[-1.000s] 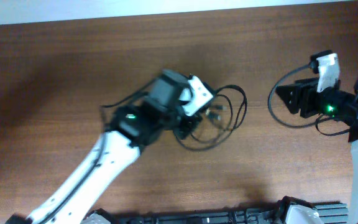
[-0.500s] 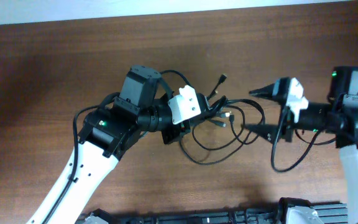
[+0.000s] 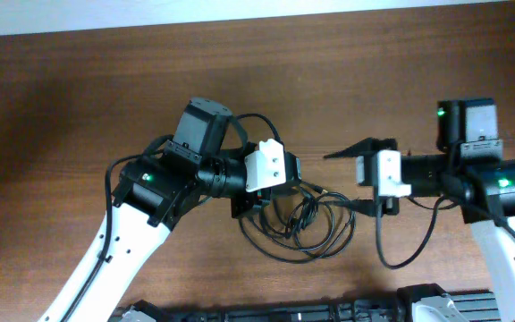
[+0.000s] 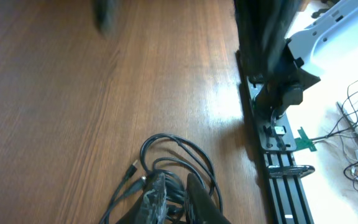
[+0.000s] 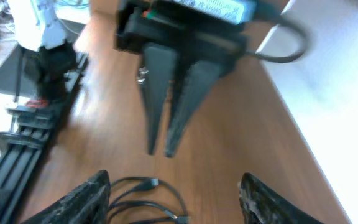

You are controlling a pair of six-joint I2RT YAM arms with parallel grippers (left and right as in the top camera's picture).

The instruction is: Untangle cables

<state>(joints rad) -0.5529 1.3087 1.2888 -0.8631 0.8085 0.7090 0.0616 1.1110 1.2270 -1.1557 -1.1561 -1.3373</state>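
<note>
The cables (image 3: 316, 234) lie as a loose black bundle of loops on the brown table between my two arms. My left gripper (image 3: 253, 204) sits at the bundle's left end, pointing mostly sideways. In the left wrist view its fingers (image 4: 157, 198) stand a slim gap apart, with strands of the cables (image 4: 173, 138) showing in the gap and looping beyond the tips. My right gripper (image 3: 345, 179) hovers wide open just right of the bundle. Its wrist view shows two plug ends of the cables (image 5: 143, 184) between its spread fingers (image 5: 92, 199). The left gripper (image 5: 160, 152) hangs ahead with bare table between its fingers.
A black rail (image 3: 329, 313) runs along the table's front edge and shows in the left wrist view too (image 4: 278, 155). The right arm's own thick wire (image 3: 401, 255) loops below its wrist. The table's far edge meets a white wall (image 3: 240, 13).
The bundle has dropped from its lifted, spread state and lies lower and flatter. My left jaws have parted slightly. The right gripper has swung left and closer to the bundle.
</note>
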